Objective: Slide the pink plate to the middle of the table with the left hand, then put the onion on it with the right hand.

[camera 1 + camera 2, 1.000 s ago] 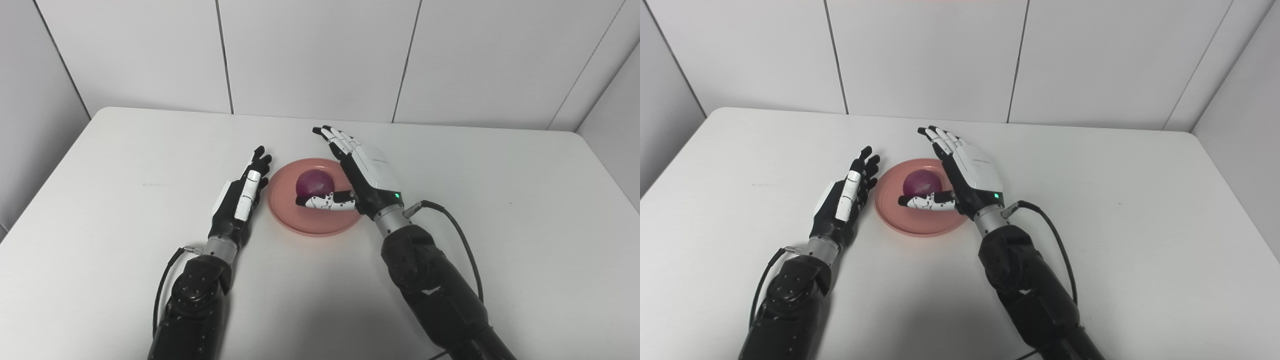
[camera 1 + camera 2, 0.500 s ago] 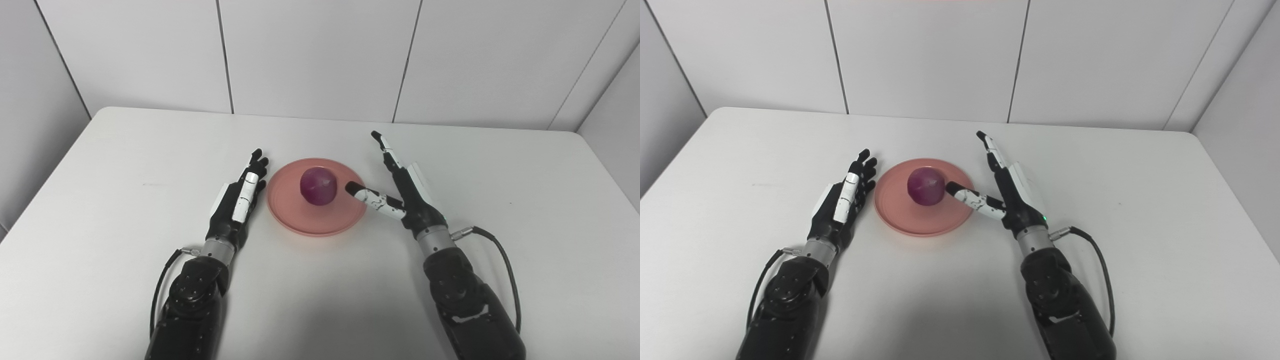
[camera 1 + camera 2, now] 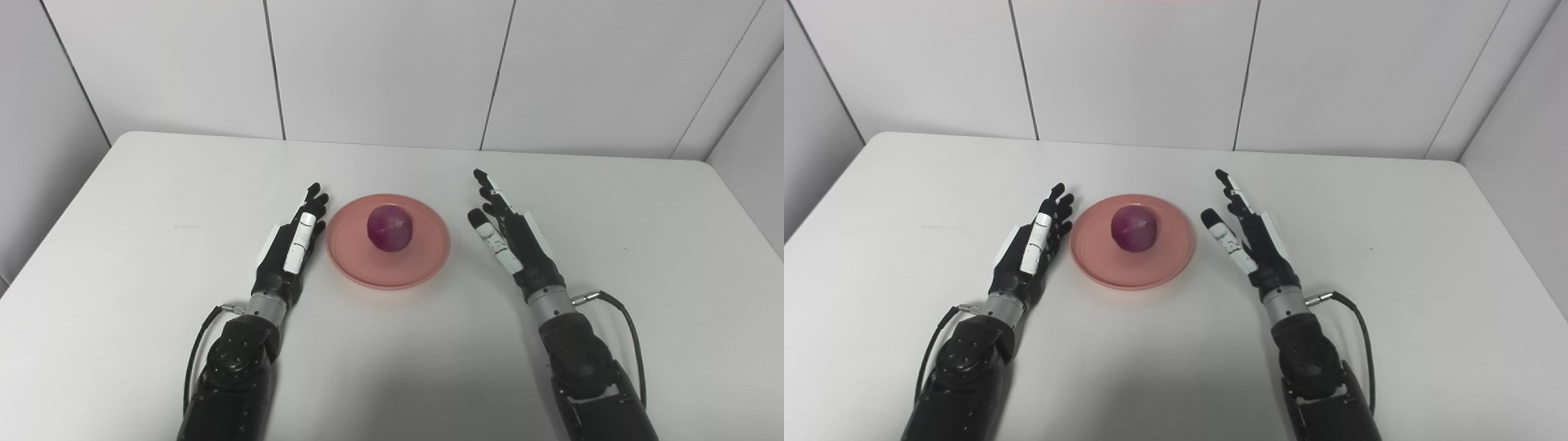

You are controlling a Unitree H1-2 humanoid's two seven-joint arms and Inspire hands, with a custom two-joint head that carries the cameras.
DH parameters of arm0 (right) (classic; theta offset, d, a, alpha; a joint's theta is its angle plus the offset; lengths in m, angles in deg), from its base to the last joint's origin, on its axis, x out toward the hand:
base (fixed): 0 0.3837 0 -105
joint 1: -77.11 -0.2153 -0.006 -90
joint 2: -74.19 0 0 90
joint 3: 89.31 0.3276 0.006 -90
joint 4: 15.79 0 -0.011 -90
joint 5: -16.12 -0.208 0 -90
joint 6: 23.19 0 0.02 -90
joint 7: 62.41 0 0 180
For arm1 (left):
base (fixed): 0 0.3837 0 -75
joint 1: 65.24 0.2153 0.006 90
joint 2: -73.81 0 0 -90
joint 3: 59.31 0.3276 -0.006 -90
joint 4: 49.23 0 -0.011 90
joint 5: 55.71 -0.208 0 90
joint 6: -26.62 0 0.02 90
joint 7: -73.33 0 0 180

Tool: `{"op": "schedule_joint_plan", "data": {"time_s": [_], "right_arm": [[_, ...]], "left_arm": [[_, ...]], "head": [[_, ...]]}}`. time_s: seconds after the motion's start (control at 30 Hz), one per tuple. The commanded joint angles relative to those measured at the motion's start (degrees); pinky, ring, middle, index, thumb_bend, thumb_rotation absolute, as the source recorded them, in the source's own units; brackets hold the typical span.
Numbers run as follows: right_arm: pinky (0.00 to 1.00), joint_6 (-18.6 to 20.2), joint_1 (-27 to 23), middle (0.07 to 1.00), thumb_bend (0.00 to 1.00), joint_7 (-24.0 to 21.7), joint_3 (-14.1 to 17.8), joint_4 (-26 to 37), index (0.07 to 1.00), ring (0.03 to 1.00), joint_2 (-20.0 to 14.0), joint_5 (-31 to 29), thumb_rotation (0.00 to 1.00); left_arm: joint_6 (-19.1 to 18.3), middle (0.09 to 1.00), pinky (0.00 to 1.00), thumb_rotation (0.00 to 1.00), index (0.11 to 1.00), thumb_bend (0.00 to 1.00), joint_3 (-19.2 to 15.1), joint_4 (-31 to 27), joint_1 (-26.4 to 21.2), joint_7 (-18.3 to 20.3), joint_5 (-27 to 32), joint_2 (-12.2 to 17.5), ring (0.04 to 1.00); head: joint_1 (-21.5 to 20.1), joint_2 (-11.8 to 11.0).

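purple onion [image 3: 389,227], centred on pink plate [image 3: 422,264]

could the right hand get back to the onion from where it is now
Probably yes. The right hand is open beside the pink plate, and only bare table lies between it and the onion on the plate.

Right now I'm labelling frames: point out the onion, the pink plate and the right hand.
onion [image 3: 389,227], left eye view, middle of its top.
pink plate [image 3: 392,275], left eye view, bare near rim.
right hand [image 3: 1249,242], right eye view, palm.
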Motion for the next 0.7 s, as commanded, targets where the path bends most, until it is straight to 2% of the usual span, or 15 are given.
{"op": "schedule_joint_plan", "data": {"time_s": [0.0,0.37,0.67], "right_arm": [[0.95,-2.8,-1.1,0.994,0.78,-0.1,0.8,1.2,0.979,0.984,-0.2,-0.7,1.00],[0.95,-7.7,-0.8,0.984,0.71,0.2,0.7,-0.7,0.970,0.977,0.8,-1.5,1.00],[0.96,-7.3,-0.7,0.994,0.71,-0.4,1.0,-0.4,0.981,0.986,0.9,-2.1,0.99]], "left_arm": [[1.6,0.982,1.00,1.00,0.984,0.70,-0.1,-1.1,-2.1,0.0,0.0,0.2,1.000],[2.1,0.985,1.00,1.00,0.991,0.69,-0.9,-0.7,-1.7,1.1,1.2,1.0,1.000],[1.9,0.987,1.00,1.00,0.994,0.69,-1.4,-0.4,-1.6,1.8,1.8,1.2,1.000]], "head": [[0.1,0.0],[-0.4,-0.5],[-0.7,-0.7]]}}
